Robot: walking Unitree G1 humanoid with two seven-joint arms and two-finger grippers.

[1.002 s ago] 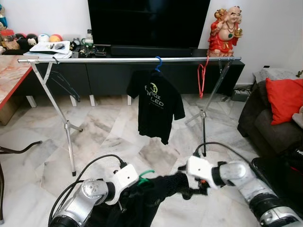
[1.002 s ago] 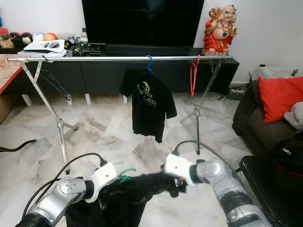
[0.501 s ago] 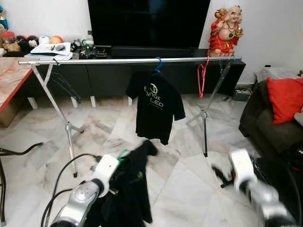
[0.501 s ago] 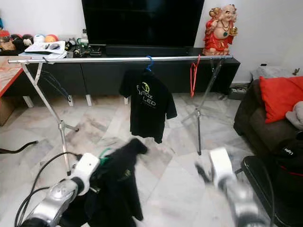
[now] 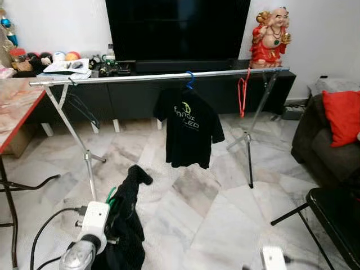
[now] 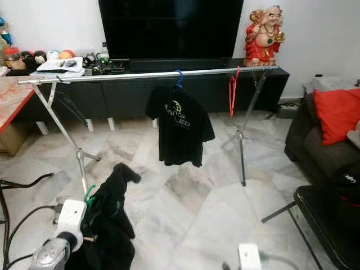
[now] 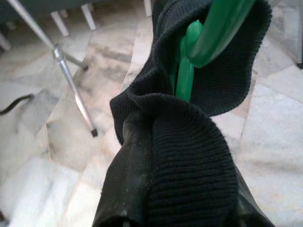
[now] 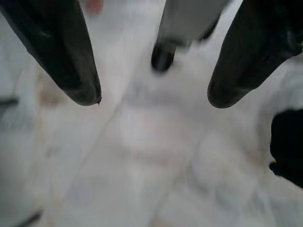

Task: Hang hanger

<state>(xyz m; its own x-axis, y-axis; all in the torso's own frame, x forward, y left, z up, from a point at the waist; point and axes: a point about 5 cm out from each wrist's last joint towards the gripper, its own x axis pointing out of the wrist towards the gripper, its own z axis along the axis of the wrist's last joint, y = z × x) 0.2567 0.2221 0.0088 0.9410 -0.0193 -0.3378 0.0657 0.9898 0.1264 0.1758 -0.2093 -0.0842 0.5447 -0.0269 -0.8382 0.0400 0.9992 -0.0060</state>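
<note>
My left gripper [image 5: 112, 212] is low at the front left, shut on a green hanger [image 7: 188, 66] that carries a black garment [image 5: 127, 220]. The cloth is pinched between its fingers, and the green hook [image 5: 110, 196] pokes out above the wrist. The silver clothes rail [image 5: 157, 76] stands well ahead across the room. On it hang a black T-shirt [image 5: 189, 127] on a blue hanger and an empty red hanger [image 5: 242, 93]. My right gripper [image 8: 154, 99] is open, low over bare marble floor; its white wrist [image 5: 273, 259] shows at the bottom edge.
Behind the rail are a black TV cabinet [image 5: 140, 93], a TV and a red statue [image 5: 270, 34]. A red-topped table [image 5: 14, 109] is at the left. A dark sofa with a red cushion [image 5: 340, 115] and a black stool [image 5: 337, 216] are at the right.
My right gripper let go of the black garment and dropped away low to the right. The garment now hangs from the left gripper alone, which has moved to the left.
</note>
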